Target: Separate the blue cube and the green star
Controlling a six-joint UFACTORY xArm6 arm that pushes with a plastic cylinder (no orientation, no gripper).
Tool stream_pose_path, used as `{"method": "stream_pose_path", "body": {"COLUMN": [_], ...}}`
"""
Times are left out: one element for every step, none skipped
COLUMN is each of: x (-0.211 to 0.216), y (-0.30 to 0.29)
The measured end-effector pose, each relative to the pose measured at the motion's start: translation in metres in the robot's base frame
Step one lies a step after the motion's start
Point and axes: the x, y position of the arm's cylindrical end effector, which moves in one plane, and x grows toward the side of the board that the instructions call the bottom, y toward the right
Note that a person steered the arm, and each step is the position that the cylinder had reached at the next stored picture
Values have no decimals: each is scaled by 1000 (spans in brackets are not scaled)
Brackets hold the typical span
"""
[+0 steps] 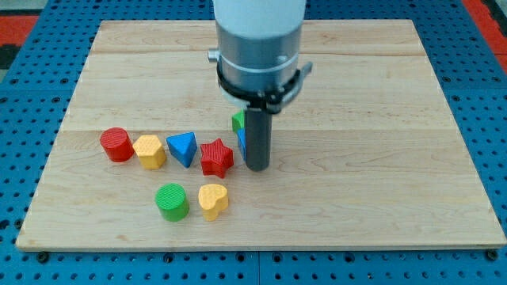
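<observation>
Blue cube (241, 141) and green star (237, 120) are mostly hidden behind the rod; only a thin blue edge and a small green sliver show at the rod's left side, the green directly above the blue toward the view's top. Whether the two touch cannot be determined. My tip (258, 167) rests on the wooden board (380, 119), just right of the blue cube. The arm carries no jaws, only the rod.

Just left of the tip lies a red star (216, 157). Continuing left in a row: blue triangle (183, 148), yellow hexagon (150, 150), red cylinder (117, 144). Toward the view's bottom sit a yellow heart (212, 199) and a green cylinder (172, 200), close together.
</observation>
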Motion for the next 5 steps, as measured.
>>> {"method": "stream_pose_path", "body": {"x": [-1, -60, -45, -13, -14], "y": [-51, -72, -14, -1, -57]}}
